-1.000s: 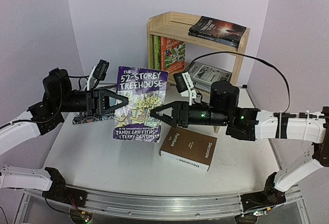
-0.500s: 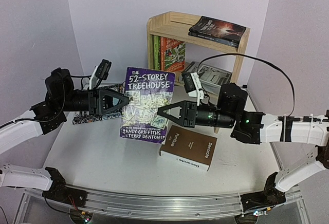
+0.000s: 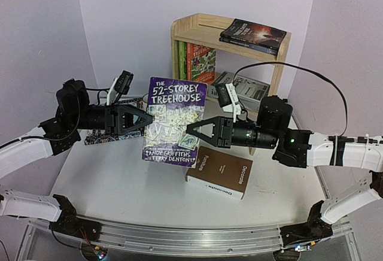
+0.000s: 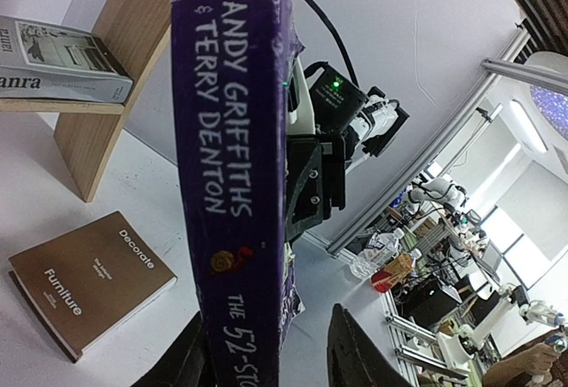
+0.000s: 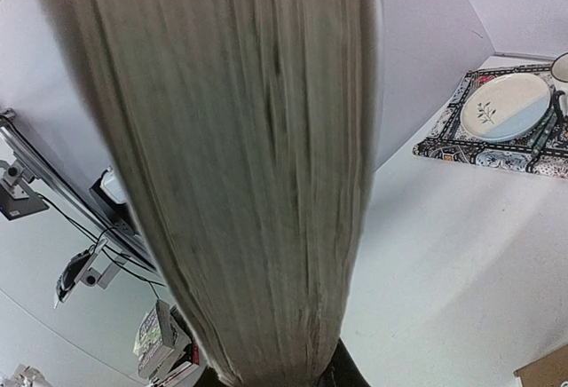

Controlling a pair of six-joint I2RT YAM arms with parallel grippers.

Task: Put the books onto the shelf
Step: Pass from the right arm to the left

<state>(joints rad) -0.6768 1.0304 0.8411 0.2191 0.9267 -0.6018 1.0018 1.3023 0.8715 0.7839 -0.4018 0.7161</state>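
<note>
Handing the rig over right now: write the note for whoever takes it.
Right gripper: jaws shut on the page edge of the purple book, holding it upright in the air.
Left gripper: jaws open, straddling its spine, with a gap on one side.
Done: two dark books lie flat on the top board of the shelf. On the lower board, the green book and orange book stand upright and the grey book lies flat.
Left: shelve the purple book, then Decorate, which lies flat on the table.
</note>
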